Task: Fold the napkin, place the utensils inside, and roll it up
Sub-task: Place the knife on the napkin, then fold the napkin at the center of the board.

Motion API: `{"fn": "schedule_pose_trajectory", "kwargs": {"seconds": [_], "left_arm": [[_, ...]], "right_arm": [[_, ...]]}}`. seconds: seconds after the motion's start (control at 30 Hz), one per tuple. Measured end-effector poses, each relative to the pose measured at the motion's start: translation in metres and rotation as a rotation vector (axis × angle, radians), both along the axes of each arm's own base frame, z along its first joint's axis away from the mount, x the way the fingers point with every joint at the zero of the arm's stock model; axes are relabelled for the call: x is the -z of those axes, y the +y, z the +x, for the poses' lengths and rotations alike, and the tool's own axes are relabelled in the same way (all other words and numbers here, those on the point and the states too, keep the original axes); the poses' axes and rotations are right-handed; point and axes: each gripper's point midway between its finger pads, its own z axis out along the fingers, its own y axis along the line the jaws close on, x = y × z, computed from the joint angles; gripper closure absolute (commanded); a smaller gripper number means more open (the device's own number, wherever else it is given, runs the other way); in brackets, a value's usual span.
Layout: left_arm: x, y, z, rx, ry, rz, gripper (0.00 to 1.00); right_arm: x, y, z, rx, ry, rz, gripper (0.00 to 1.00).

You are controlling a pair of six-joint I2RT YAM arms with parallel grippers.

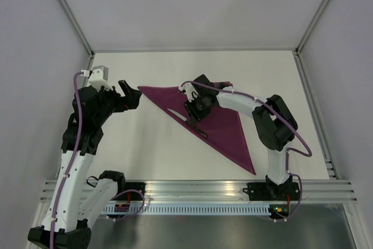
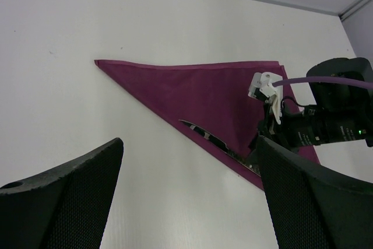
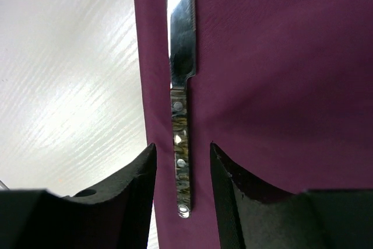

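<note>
I count 1 napkin (image 1: 224,126), plum-purple, and 1 knife (image 3: 180,86), the only utensil I can see. I have 2 end effectors: 1 left end effector (image 1: 133,93) and 1 right end effector (image 1: 194,119). Under them lies 1 worktop (image 1: 175,161).

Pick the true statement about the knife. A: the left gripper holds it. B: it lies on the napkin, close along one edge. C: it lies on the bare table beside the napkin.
B: the knife lies flat on the purple napkin, parallel to its edge.
</note>
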Motion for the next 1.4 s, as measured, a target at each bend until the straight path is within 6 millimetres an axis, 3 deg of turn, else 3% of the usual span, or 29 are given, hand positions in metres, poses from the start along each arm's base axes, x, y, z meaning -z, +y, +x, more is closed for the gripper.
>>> {"fn": "schedule_pose_trajectory", "kwargs": {"seconds": [0.1,0.23,0.33,0.43,0.67,0.87,1.0,1.17,1.4], "left_arm": [[-0.012,-0.004,0.001,0.018,-0.021,-0.019,0.02],[-0.017,-0.014,0.003,0.059,-0.029,-0.056,0.02],[-0.016,-0.024,0.009,0.098,-0.037,-0.089,0.02],[-0.006,-0.038,0.012,0.143,-0.028,-0.106,0.02],[0.022,-0.096,0.002,0.315,0.015,-0.096,0.02],[0.054,-0.146,-0.015,0.450,0.050,-0.063,0.02],[0.078,-0.157,-0.017,0.465,0.086,-0.037,0.02],[0.091,-0.172,-0.016,0.491,0.093,-0.015,0.03],[0.120,-0.209,-0.021,0.574,0.095,0.042,0.03]], "right_arm": [[-0.018,-0.003,0.020,0.033,-0.034,0.032,0.53],[-0.038,-0.024,0.056,0.119,-0.094,0.052,0.53],[-0.039,-0.049,0.079,0.191,-0.136,0.020,0.54],[-0.028,-0.064,0.090,0.224,-0.147,-0.029,0.55],[0.015,-0.065,0.093,0.214,-0.107,-0.122,0.55],[0.015,-0.057,0.114,0.225,-0.145,-0.121,0.56],[0.015,-0.052,0.126,0.231,-0.162,-0.119,0.56],[0.015,-0.046,0.138,0.236,-0.176,-0.109,0.56],[0.006,-0.043,0.148,0.249,-0.150,-0.068,0.54]]}}
